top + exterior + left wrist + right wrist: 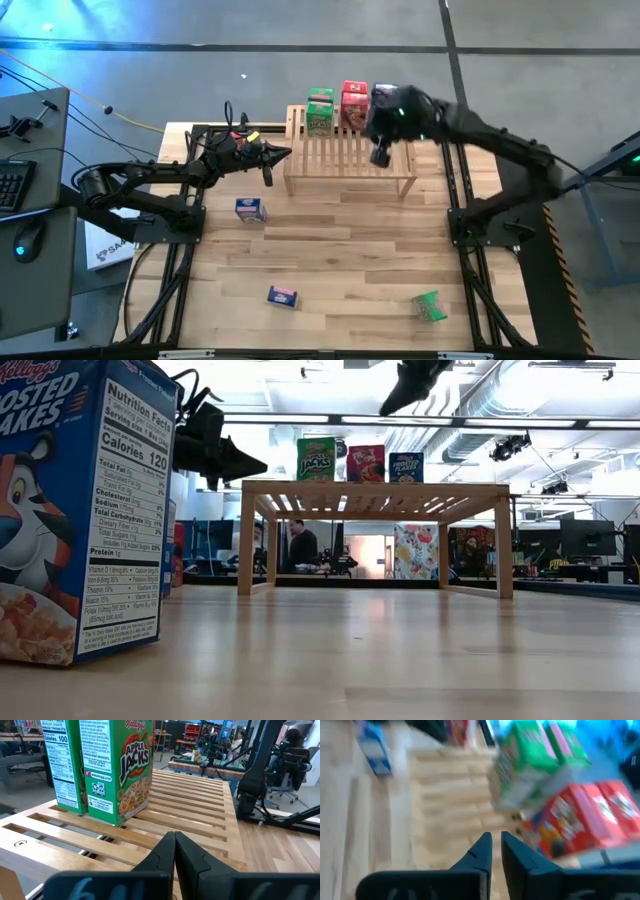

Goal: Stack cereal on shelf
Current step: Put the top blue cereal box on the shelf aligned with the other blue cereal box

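The light-wood shelf stands at the table's far middle. On its far edge stand green and red cereal boxes; the low view also shows a blue one beside them. My left gripper is shut and empty, in the air just off the shelf's left end, pointing across the slats in front of the green Apple Jacks box. My right gripper hangs above the shelf's slats in front of the red boxes. Its fingers are a narrow gap apart and hold nothing.
Loose boxes lie on the table: a blue-and-white one left of centre, a blue one near the front, and a green one at the front right. A Frosted Flakes box stands close to the low camera. Bare wood lies between them.
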Action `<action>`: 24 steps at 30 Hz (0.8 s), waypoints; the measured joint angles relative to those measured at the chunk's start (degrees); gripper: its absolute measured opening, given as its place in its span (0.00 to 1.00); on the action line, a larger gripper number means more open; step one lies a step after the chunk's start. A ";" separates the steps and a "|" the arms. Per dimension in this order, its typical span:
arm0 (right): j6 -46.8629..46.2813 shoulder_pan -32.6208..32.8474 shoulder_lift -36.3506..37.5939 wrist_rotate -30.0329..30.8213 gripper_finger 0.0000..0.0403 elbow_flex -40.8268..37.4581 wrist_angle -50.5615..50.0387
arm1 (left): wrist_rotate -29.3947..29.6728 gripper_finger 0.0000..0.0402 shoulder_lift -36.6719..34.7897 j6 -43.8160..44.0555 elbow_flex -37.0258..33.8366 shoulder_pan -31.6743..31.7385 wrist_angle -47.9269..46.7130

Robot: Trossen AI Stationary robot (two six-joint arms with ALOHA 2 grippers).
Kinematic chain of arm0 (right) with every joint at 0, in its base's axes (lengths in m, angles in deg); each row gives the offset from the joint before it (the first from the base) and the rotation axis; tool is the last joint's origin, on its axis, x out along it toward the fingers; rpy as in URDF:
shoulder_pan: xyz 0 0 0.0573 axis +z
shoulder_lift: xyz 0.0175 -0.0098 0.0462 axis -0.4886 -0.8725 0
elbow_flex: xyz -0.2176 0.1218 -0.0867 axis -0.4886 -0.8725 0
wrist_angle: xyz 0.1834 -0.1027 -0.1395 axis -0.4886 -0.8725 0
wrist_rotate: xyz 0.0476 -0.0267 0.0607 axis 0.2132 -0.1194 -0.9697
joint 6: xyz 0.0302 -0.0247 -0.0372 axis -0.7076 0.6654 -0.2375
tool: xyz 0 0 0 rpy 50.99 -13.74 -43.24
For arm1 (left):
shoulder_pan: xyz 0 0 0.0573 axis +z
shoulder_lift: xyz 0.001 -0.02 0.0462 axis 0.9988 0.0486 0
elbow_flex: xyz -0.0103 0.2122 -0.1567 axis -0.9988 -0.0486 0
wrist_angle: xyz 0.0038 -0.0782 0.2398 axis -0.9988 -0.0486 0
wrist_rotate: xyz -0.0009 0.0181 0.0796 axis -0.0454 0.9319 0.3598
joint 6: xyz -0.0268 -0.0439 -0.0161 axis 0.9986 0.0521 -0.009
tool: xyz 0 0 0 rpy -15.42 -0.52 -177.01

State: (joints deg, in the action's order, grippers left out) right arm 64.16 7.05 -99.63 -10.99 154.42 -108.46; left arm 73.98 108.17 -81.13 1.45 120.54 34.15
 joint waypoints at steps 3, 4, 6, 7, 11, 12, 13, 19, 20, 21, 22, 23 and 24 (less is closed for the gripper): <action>-2.04 3.37 5.61 -0.28 0.04 -11.73 14.18 | -0.16 0.00 0.00 -0.31 0.00 0.01 -0.07; -2.99 4.56 7.22 -0.28 0.03 -15.13 18.37 | -0.17 0.00 0.00 -0.30 0.00 0.01 -0.20; -4.79 7.18 9.79 -0.26 0.01 -20.85 25.65 | -0.18 0.00 0.00 -0.39 0.00 -0.01 -0.51; -5.48 8.48 10.78 -0.14 0.01 -23.49 28.67 | -0.20 0.00 0.00 -0.43 0.00 -0.01 -0.50; -7.67 13.60 12.81 2.60 0.01 -31.25 38.91 | -0.33 0.00 0.00 -0.44 0.04 0.01 -0.01; -8.02 14.70 12.97 3.57 0.01 -32.58 40.90 | -0.42 0.00 0.00 -0.45 0.04 0.01 0.28; -8.66 15.77 13.11 4.30 0.01 -33.82 42.40 | -0.47 0.00 0.00 -0.46 0.04 0.00 0.65; -10.24 18.74 13.09 5.14 0.00 -39.76 50.26 | -0.44 0.00 0.00 0.21 0.07 0.06 2.85; -10.64 18.87 13.09 5.18 0.00 -40.53 51.06 | -0.46 0.00 0.00 0.68 0.07 0.14 2.81; -11.15 19.02 13.09 5.22 0.00 -41.32 51.54 | -0.48 0.00 0.00 1.17 0.07 0.28 2.80; -11.58 19.17 13.09 5.24 0.00 -42.01 51.96 | -0.48 0.00 0.00 1.50 0.07 0.40 2.80; -11.65 19.37 13.09 5.26 0.00 -42.92 53.09 | -0.48 0.00 0.00 1.51 0.07 0.43 2.79; -11.65 19.62 13.09 5.12 0.00 -44.04 55.24 | -0.46 0.00 0.00 0.81 0.07 0.45 2.78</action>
State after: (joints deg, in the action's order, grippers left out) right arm 52.51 26.66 -86.54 -5.88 110.39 -53.22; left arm 73.53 108.17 -80.32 1.51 120.99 36.92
